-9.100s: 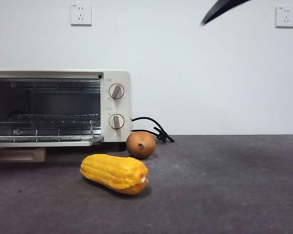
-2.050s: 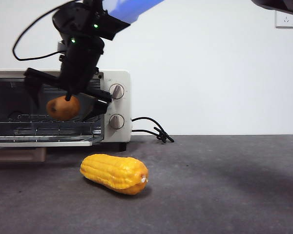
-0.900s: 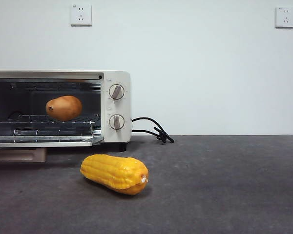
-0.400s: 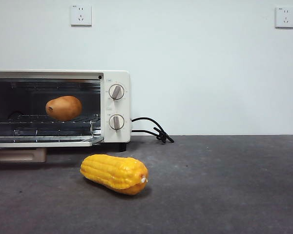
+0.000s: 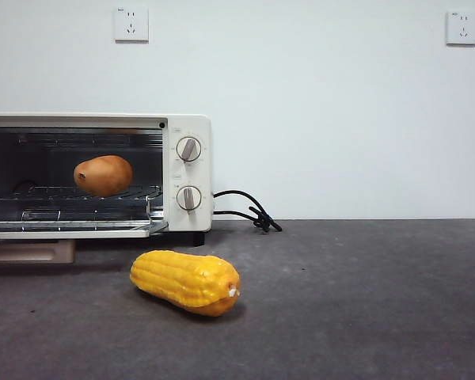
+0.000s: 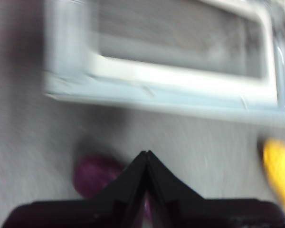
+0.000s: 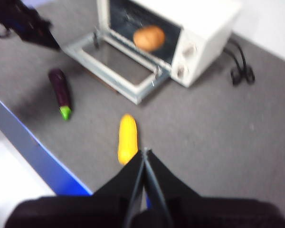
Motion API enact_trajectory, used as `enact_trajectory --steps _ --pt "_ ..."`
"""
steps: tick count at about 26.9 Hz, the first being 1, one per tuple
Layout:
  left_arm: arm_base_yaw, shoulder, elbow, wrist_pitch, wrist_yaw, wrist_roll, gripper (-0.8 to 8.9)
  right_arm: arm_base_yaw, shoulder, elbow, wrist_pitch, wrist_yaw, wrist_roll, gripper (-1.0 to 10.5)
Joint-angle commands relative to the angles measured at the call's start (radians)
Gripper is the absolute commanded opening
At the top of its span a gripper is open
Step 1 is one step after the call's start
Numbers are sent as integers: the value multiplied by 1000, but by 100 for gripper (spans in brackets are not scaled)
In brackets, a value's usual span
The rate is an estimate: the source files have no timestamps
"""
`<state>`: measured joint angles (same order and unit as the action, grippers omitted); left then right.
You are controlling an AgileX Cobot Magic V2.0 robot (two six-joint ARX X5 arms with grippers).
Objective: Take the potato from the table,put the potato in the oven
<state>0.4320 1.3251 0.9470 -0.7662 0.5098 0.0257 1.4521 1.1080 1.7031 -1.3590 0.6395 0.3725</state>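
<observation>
oven (image 5: 95,174) sits at far left of the table (image 5: 364,301), door dropped open flat in front. the potato (image 5: 103,175) lies on the wire rack inside, abt mid-cavity, dark spot facing left, nothing gripping it. two knobs on the oven's right panel, black cord (image 5: 249,212) curling out to the right of it. corn cob (image 5: 186,281) lies on the table in front of the oven's right end, well apart from the potato. wall outlets (image 5: 131,24) up top left & right.

no arm in front view. left gripper (image 6: 146,156) clenched, jaws tip to tip w/ nothing between, hanging above the table just outside the open door; blurry purple eggplant (image 6: 92,173) under it, corn at the edge. right gripper (image 7: 145,154) also pressed closed & empty, high up over the table, looking down on corn, eggplant & oven w/ the potato inside.
</observation>
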Motion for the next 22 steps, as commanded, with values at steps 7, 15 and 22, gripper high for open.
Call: enact_trajectory --steps 7,15,22 --pt "172 190 -8 109 298 -145 -9 2 -180 -210 -21 51 199 -3" --pt "245 304 -8 137 299 -146 -9 2 -272 -263 -21 137 261 -3" --pt "243 380 -8 160 234 -147 -9 2 -275 -263 -21 189 264 -3"
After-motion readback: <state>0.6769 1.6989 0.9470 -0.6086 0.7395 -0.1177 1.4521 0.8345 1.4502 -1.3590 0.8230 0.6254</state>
